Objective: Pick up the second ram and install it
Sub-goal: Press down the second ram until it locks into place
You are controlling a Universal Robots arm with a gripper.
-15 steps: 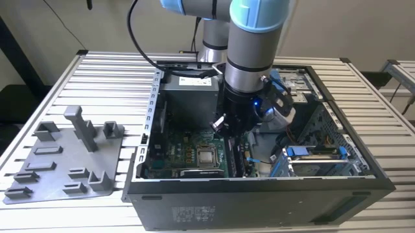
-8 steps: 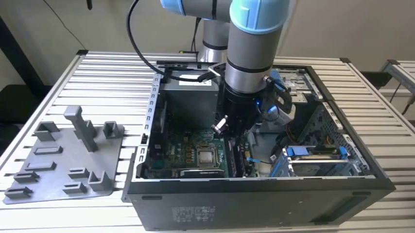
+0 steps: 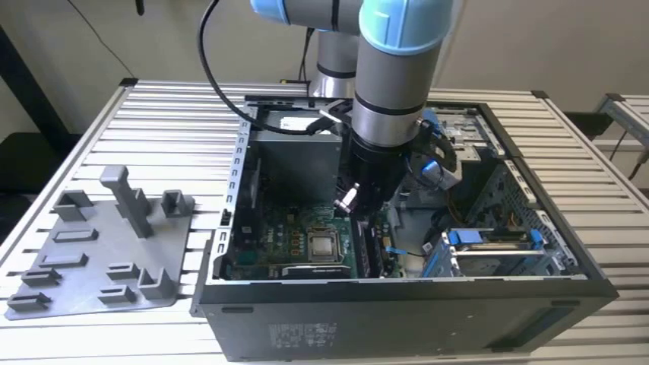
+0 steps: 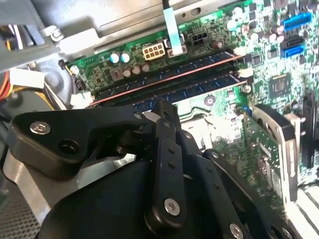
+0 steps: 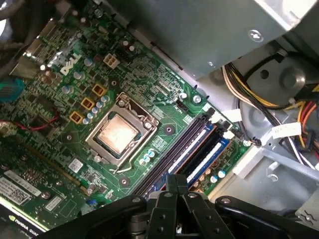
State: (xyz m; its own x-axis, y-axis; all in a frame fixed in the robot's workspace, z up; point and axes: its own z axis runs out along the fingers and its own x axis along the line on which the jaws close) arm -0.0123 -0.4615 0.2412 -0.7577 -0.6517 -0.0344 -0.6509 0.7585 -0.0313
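The arm reaches down into the open computer case (image 3: 406, 304), its gripper (image 5: 175, 191) poised right above the bank of memory slots (image 5: 187, 149) on the green motherboard (image 5: 65, 99). In both wrist views the fingers look drawn together over the slots, and they pinch nothing. In the first wrist view a blue-black stick, judged to be the second ram (image 5: 212, 154), stands on edge in the slot farthest from the processor socket (image 5: 118, 134), with another stick in a slot nearer the socket; the second wrist view shows the same pair of sticks (image 4: 169, 84) lying parallel just past the fingertips (image 4: 162, 112). Judging from this, the pick-up is done and the stick has reached its slot, though whether it is pressed fully home and its end latches (image 5: 228, 133) have closed cannot be told. The grey holder tray (image 3: 96, 255), out on the slatted surface (image 3: 163, 114) right beside the case, shows no stick in its blocks. Room is tight: on the far side of the slots from the socket sit a metal wall and a bundle of cables (image 5: 279, 109), and a drive cage (image 3: 497, 251) crowds that same side, leaving mostly straight up-and-down clearance.
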